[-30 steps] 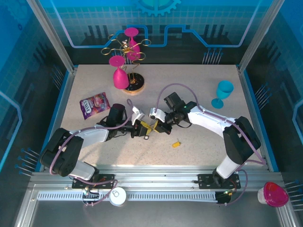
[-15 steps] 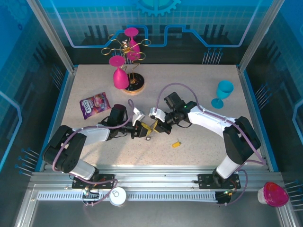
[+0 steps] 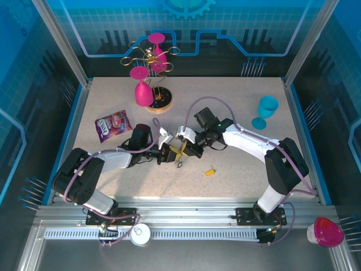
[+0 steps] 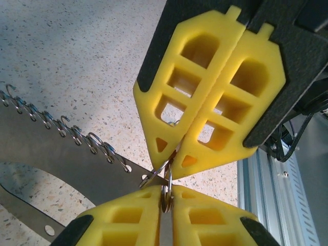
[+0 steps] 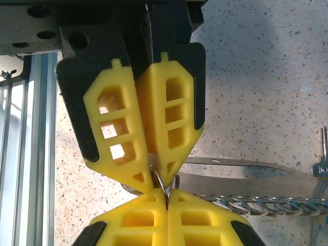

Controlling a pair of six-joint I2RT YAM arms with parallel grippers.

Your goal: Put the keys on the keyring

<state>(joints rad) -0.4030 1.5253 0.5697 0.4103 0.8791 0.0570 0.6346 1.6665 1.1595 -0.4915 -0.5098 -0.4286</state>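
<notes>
The left gripper (image 4: 165, 187) was closing on the keyring (image 4: 165, 197) at its silver end, tip to tip with the right gripper (image 5: 166, 192), clamped on the same end; threading looked ready. Wrist views showed the chain (image 4: 77, 136); the top view showed 1 yellow key (image 3: 210, 172) lying apart on the table (image 3: 242, 113).

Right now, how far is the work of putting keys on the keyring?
Done: nothing I can confirm as threaded. In hand: the right pincer pinches, and the left pincer is closing on, the small silver ring, its chain trailing aside. Remaining: the yellow key lies loose on the table, yet to be picked up.
</notes>
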